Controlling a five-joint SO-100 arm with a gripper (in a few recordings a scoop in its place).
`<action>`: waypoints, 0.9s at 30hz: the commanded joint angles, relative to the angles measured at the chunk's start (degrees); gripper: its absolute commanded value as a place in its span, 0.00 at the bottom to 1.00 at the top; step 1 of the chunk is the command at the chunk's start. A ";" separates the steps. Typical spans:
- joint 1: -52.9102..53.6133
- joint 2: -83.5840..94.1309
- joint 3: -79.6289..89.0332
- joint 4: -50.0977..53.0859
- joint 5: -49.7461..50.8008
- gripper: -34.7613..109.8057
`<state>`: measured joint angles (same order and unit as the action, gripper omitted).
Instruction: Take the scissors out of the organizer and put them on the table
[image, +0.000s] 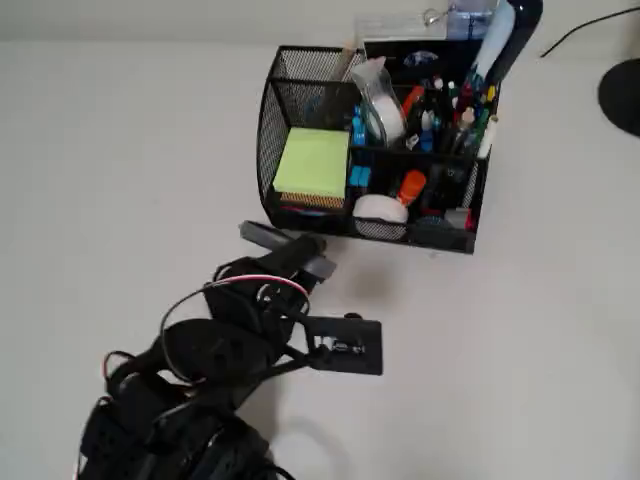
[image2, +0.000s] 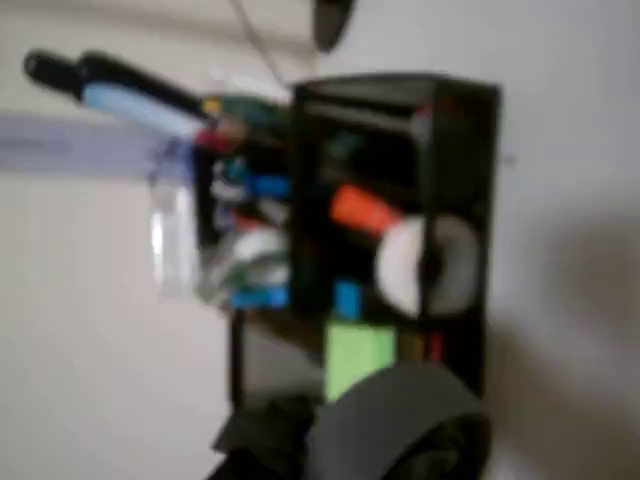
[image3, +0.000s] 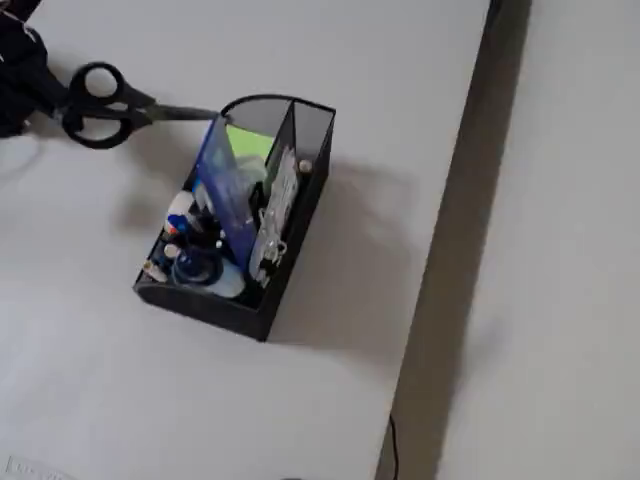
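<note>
One pair of scissors (image3: 110, 105) hangs pinched by its handles in the gripper (image3: 40, 95), blades hanging down, tips pointing at the table (image3: 330, 400).

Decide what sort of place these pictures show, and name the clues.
Probably an office desk or study workspace: a black mesh organizer with green sticky notes and pens stands on a plain white table, and scissors are held beside it.

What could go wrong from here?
1. The scissors are held by the handle end; the blades point down toward the table beside the organizer and could snag the mesh or drag the caddy.
2. Blades hanging downward may twist in the gripper and drop onto the table.
</note>
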<state>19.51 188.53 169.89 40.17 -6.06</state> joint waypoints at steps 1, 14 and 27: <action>5.98 -0.09 8.00 -4.75 -3.78 0.31; 9.40 -0.09 7.03 -0.88 -6.24 0.47; 8.70 -0.18 5.36 1.23 -8.53 0.24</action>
<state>28.56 187.82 178.42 41.13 -13.80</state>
